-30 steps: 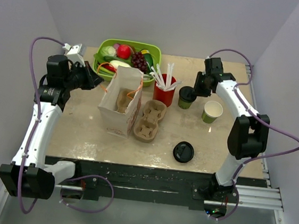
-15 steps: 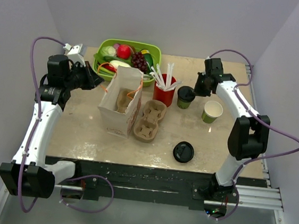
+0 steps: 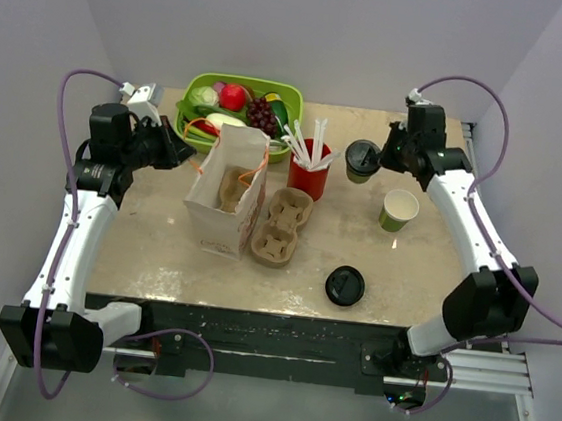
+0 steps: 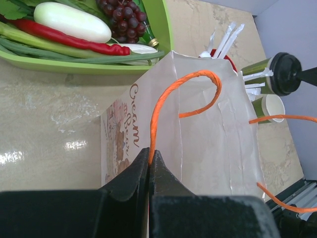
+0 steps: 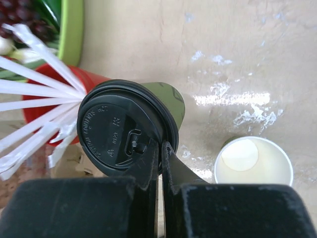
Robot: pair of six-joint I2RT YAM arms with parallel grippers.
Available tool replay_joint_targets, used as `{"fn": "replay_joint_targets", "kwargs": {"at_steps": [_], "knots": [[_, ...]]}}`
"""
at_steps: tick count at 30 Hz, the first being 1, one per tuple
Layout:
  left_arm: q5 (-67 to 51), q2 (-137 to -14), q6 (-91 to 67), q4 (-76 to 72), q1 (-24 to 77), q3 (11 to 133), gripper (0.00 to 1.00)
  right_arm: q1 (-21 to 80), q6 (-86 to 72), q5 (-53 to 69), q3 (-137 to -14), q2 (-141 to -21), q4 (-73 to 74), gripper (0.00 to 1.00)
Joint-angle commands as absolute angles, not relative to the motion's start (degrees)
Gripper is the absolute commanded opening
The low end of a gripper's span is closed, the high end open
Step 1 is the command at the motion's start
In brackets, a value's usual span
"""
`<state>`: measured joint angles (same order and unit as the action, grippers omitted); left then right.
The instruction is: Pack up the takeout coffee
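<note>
Beige table (image 3: 395, 273), one lidded cup (image 3: 361, 161) in right claw (image 5: 159, 151), one open cup (image 3: 399, 210)

The beige table (image 3: 156, 248) bears a green tray (image 3: 295, 99), paper bag (image 3: 216, 219), cardboard carrier (image 3: 277, 232), red cup (image 3: 306, 181), open green cup (image 3: 398, 210), loose black lid (image 3: 344, 286).

**White shells, black joints, purple cables**

The left arm (image 3: 79, 238) and right arm (image 3: 469, 212) have white link shells between black cylindrical joints. Their black bases sit at the lower left and lower right in the top view. A purple cable (image 3: 65, 112) loops along each arm. The left gripper (image 4: 149, 153) and right gripper (image 5: 159, 147) are matte black, with wedge-shaped fingers.
</note>
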<state>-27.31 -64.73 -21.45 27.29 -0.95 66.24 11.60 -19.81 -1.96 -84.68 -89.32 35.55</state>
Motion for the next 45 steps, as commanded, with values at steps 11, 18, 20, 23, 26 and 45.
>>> {"fn": "replay_joint_targets", "kwargs": {"at_steps": [11, 18, 20, 23, 26, 45], "knots": [[-29.18, -64.95, -19.6, 26.89, -0.7, 66.71, 0.0, 23.08, -14.16, 5.97, -109.28, -84.0, 35.68, 0.0], [-28.13, -64.69, -19.86, 27.51, -0.7, 66.71, 0.0, 36.02, -11.08, 11.34, -130.05, -98.42, 42.34, 0.0], [-26.81, -64.16, -20.3, 27.51, -0.7, 66.8, 0.0, 39.0, -10.81, 11.16, -135.06, -101.67, 44.9, 0.0], [-26.1, -63.81, -20.65, 27.51, -0.7, 66.97, 0.0, 40.86, -11.07, 10.82, -135.88, -104.24, 47.19, 0.0], [-25.49, -63.55, -21.0, 27.6, -0.7, 66.97, 0.0, 42.1, -10.46, 8.8, -134.74, -104.5, 49.3, 0.0], [-33.48, -63.63, -18.46, 26.02, -0.79, 66.53, 0.0, 47.55, 9.72, 11.86, -137.55, -112.76, 57.74, 0.0]]}}
